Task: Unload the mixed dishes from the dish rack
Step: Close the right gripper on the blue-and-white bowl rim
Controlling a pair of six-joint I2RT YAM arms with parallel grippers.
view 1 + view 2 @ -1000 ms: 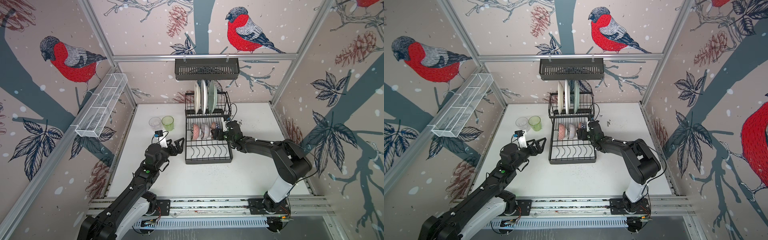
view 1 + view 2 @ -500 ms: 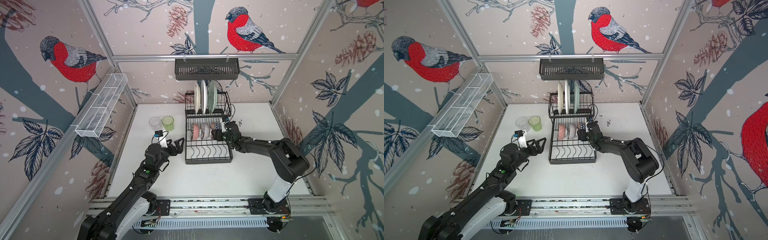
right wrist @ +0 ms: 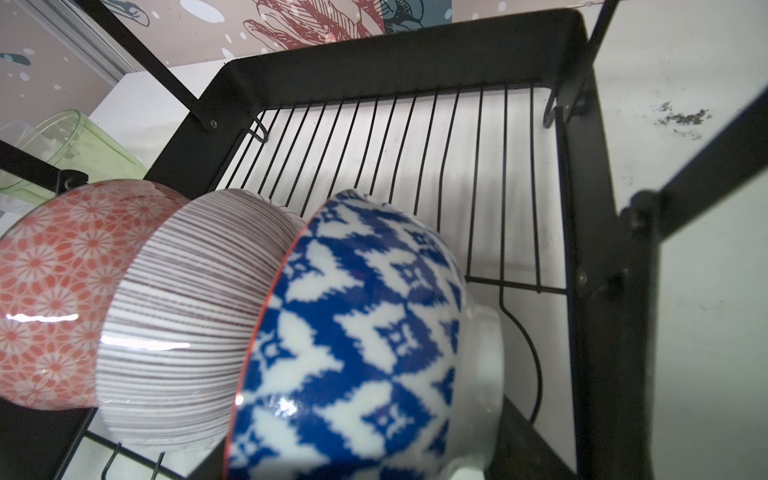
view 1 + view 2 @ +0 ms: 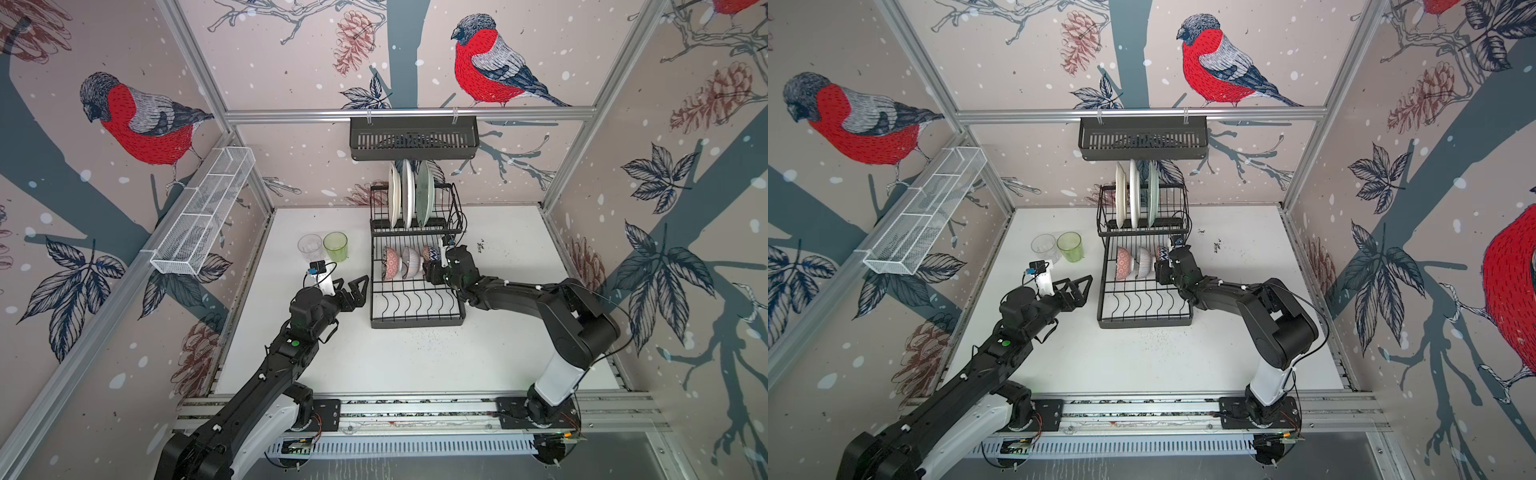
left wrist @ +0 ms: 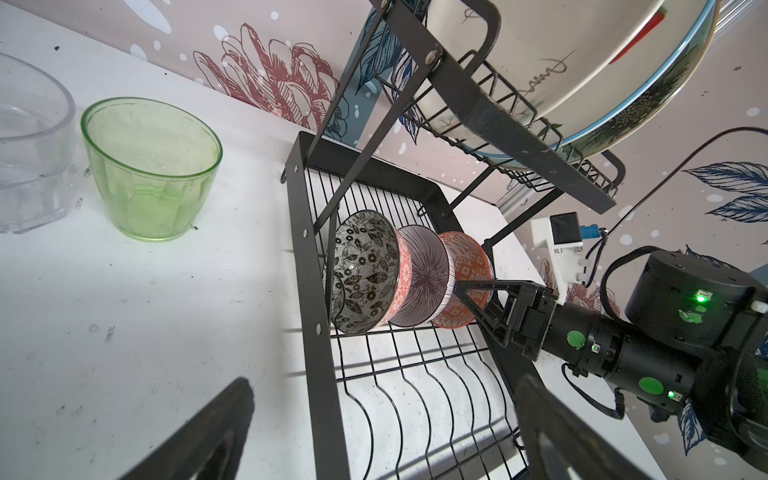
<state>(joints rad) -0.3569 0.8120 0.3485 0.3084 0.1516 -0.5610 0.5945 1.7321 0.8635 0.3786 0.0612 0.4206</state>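
My right claw point(image 4: 430, 271) straddles blue bowl point(image 3: 353, 332) rim inside dish rack point(image 4: 415, 322), can't tell if pinched; a weak grip could drop it onto striped bowl point(image 3: 187, 311). My left claw point(image 4: 352, 285) is spread beside the rack.

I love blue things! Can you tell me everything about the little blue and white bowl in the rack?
The small blue-and-white diamond-patterned ceramic bowl looks glossy, with a thin red rim, a plain white foot ring and an orange patterned inside. It stands on edge in the lower level of the black wire dish rack, nested against the purple-striped white bowl. One finger of the right end effector reaches across its inside; a grip can't be confirmed.
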